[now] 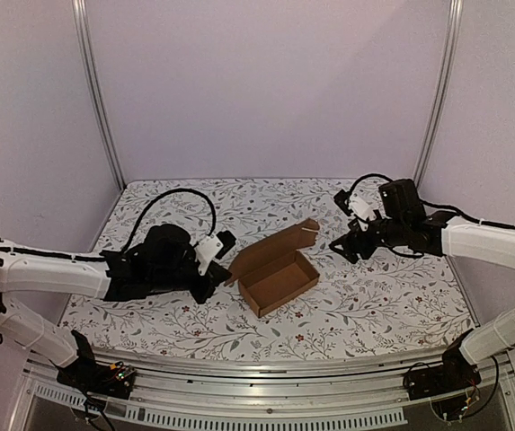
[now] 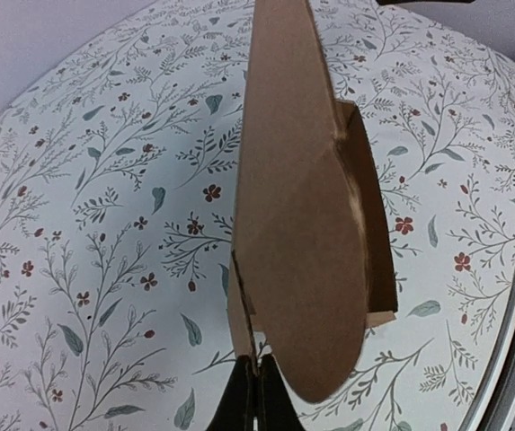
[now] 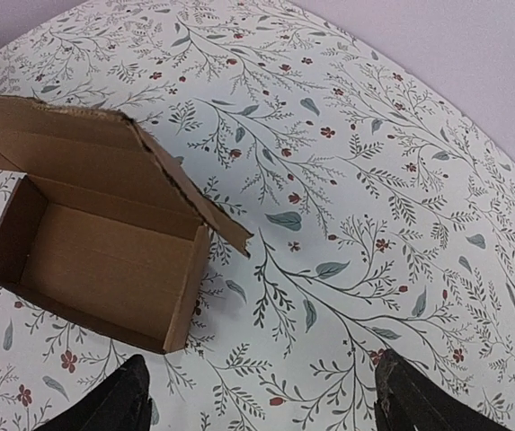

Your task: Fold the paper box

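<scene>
The paper box (image 1: 277, 274) is a small brown carton standing open in the middle of the floral table, its lid raised toward the back right. My left gripper (image 1: 224, 266) is at the box's left end, shut on a thin cardboard side flap (image 2: 242, 310); a rounded lid flap (image 2: 302, 224) fills the left wrist view. My right gripper (image 1: 345, 248) is open and empty, hovering to the right of the box and apart from it. In the right wrist view the open box (image 3: 95, 256) lies at the left, and the fingertips (image 3: 122, 404) show at the bottom edge.
A floral-patterned cloth (image 1: 374, 296) covers the table. Lilac walls with metal posts (image 1: 95, 99) close the back and sides. A metal rail (image 1: 266, 400) runs along the near edge by the arm bases.
</scene>
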Controlling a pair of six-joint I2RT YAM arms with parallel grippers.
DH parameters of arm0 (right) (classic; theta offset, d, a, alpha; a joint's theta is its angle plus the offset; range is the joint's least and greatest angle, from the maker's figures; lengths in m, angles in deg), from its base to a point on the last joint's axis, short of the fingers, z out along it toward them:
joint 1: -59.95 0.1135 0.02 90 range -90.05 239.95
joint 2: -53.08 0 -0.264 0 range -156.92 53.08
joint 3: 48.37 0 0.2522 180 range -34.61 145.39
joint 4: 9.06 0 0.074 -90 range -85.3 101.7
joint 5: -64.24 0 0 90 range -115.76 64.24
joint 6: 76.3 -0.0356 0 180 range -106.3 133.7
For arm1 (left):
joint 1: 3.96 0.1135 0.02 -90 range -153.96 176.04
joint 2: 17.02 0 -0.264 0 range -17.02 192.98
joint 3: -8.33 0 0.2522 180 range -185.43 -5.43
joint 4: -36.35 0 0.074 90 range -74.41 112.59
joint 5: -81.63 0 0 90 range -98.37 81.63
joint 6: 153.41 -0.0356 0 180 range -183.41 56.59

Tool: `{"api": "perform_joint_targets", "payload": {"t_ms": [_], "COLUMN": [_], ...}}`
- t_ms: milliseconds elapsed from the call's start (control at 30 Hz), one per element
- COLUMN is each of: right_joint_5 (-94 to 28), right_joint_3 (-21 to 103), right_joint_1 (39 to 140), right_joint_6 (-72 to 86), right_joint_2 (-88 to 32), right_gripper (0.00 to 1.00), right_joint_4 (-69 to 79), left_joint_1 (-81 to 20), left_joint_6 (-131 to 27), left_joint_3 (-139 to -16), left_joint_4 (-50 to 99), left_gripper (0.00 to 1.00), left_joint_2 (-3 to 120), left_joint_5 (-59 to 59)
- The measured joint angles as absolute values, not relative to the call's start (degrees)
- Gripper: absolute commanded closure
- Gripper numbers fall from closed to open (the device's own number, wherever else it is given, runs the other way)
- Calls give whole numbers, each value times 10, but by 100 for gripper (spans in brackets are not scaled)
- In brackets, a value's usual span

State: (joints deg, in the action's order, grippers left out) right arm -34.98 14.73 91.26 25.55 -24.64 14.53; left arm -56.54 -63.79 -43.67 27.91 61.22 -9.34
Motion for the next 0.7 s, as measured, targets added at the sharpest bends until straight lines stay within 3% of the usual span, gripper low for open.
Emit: {"api": "perform_joint_targets", "payload": {"t_ms": [700], "right_joint_5": [-522], "right_joint_3": [216], "right_joint_1": [906], "right_joint_6": [339], "right_joint_2": [-383], "right_gripper": [37], "right_joint_4": [126], "left_joint_1": [-566], "left_joint_6": [-613], "left_joint_3": [-399], "left_joint_4": [276], "left_gripper": [100], "left_joint_2": [565], "left_joint_5": [-92]}}
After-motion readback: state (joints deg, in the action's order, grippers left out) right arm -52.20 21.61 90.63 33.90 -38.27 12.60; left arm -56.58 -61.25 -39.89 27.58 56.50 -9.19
